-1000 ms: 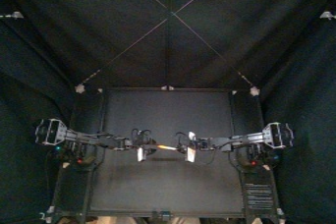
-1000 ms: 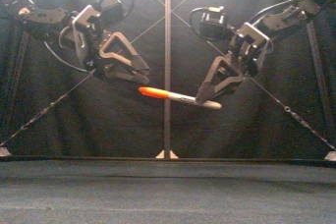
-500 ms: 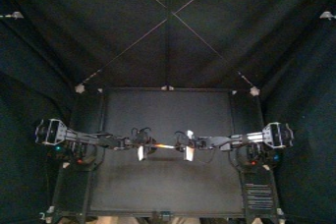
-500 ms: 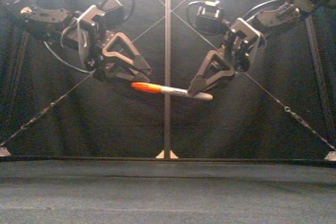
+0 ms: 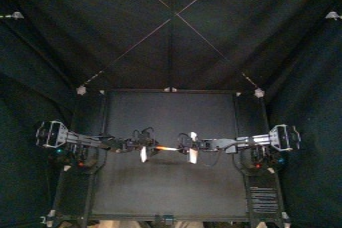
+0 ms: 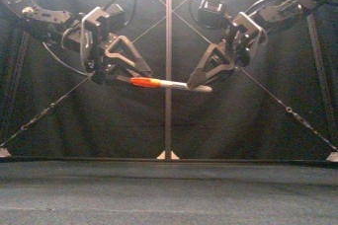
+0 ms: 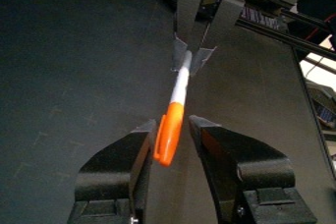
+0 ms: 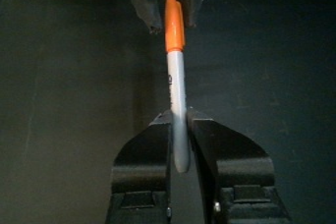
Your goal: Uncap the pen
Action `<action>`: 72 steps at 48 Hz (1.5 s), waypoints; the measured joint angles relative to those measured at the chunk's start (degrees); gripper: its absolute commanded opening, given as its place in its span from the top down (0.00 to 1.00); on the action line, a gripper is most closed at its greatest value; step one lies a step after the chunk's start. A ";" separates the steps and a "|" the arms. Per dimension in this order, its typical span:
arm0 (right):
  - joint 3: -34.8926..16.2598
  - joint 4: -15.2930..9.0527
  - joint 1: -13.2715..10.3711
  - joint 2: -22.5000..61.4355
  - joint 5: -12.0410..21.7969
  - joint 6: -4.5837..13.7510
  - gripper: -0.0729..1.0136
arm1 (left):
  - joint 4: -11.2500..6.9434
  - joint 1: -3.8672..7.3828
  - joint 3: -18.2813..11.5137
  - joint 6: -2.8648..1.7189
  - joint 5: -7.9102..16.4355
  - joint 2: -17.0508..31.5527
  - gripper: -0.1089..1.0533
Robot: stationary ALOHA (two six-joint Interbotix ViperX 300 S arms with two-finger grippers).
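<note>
Pen (image 6: 169,85) aloft, cap on, well above the table (image 6: 169,194).
Right gripper (image 6: 199,88) pinches the grey barrel's end. Left gripper (image 6: 133,76) stands spread, jaws flanking the orange cap (image 6: 142,82) with slim gaps. Pen lies nearly level.

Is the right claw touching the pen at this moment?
Touching. In the right wrist view the right claw pinches the pen on its pale barrel, both jaws against it, no gap.
</note>
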 measured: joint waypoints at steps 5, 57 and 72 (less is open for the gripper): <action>0.09 -0.09 -0.18 -0.26 -0.18 0.00 0.50 | 0.00 -0.09 0.00 0.00 0.00 0.00 0.27; 1.05 -0.70 -0.88 -0.44 -0.88 -0.18 0.50 | -1.14 0.09 -0.26 0.00 -0.26 -1.41 0.62; 2.20 -0.53 -1.14 -1.85 -1.41 0.00 0.50 | -1.05 0.00 2.20 0.09 -0.53 -4.48 0.62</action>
